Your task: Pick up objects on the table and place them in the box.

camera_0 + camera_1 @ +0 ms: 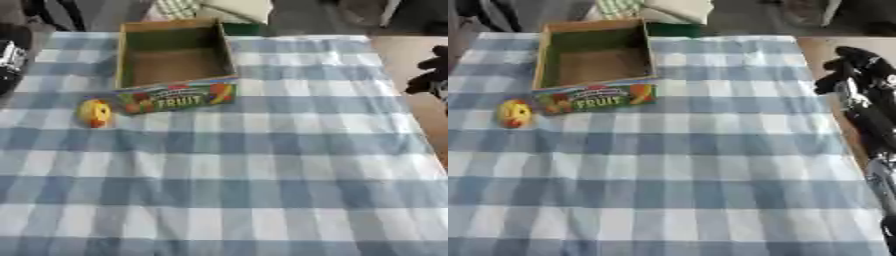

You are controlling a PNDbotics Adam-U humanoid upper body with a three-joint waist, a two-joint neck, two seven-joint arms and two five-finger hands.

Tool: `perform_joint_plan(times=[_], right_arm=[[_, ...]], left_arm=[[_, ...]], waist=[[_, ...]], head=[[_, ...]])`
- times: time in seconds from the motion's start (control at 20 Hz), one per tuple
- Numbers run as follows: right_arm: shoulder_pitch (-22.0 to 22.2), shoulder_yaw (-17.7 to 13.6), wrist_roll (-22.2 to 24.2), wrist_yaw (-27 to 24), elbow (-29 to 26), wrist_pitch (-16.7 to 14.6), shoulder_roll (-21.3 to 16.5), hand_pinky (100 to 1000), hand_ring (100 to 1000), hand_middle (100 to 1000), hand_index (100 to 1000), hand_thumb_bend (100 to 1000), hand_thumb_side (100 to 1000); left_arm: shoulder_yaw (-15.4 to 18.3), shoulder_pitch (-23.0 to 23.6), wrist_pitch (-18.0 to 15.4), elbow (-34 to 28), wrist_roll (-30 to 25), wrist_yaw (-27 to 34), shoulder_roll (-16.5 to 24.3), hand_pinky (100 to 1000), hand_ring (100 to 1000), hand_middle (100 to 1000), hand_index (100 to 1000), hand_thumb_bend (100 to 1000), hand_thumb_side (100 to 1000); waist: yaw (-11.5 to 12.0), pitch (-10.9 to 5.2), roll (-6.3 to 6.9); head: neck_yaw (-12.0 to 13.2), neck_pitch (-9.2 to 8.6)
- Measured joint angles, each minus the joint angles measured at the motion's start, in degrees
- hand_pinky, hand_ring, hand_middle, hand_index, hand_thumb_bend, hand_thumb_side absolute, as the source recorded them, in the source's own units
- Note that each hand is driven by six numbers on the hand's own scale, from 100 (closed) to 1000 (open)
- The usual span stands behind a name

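A cardboard box with a colourful "FRUIT" front panel stands open at the back left of the table, and its brown floor shows nothing inside. A small yellow and red object lies on the cloth just left of the box's front corner. My right hand hangs off the table's right edge, level with the box, far from both and holding nothing that I can see. My left hand shows only as a black shape at the left edge, a little behind the yellow object.
A blue and white checked cloth covers the table. The right table edge runs along beside my right forearm. Folded cloth and dark items lie beyond the far edge behind the box.
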Motion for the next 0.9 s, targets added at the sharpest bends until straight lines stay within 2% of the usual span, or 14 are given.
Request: perform_joint_plan(times=[0.2,0.25,0.45,0.65,0.9], right_arm=[[0.0,0.0,0.0,0.0,0.0,0.0,0.0,571,570,621,795,100,410],[0.0,0.0,0.0,0.0,0.0,0.0,0.0,571,570,621,795,100,409],[0.0,0.0,0.0,0.0,0.0,0.0,0.0,571,570,622,795,100,410],[0.0,0.0,0.1,0.0,0.0,0.1,0.0,571,570,621,794,100,410],[0.0,0.0,0.2,0.0,0.0,0.2,0.0,571,569,620,792,100,411]], left_arm=[[0.0,0.0,-0.2,0.0,-0.5,-0.1,0.0,632,644,627,701,520,487],[0.0,0.0,-0.2,0.0,-0.6,-0.1,0.0,636,646,629,707,558,470],[-0.1,0.1,-0.4,0.0,-2.2,-1.2,0.3,644,651,634,718,601,377],[-1.0,0.1,-0.1,0.1,-5.6,-4.0,2.3,651,654,641,727,554,288],[-4.2,-0.1,0.8,1.6,-10.7,-8.9,6.4,665,661,657,739,543,239]], waist=[[0.0,0.0,0.0],[0.0,0.0,0.0],[0.0,0.0,0.0],[0.0,-0.01,0.12],[-0.4,-0.01,0.19]], head=[[0.0,-0.02],[0.0,-0.02],[0.0,-0.02],[0.0,-0.03],[0.1,-0.04]])
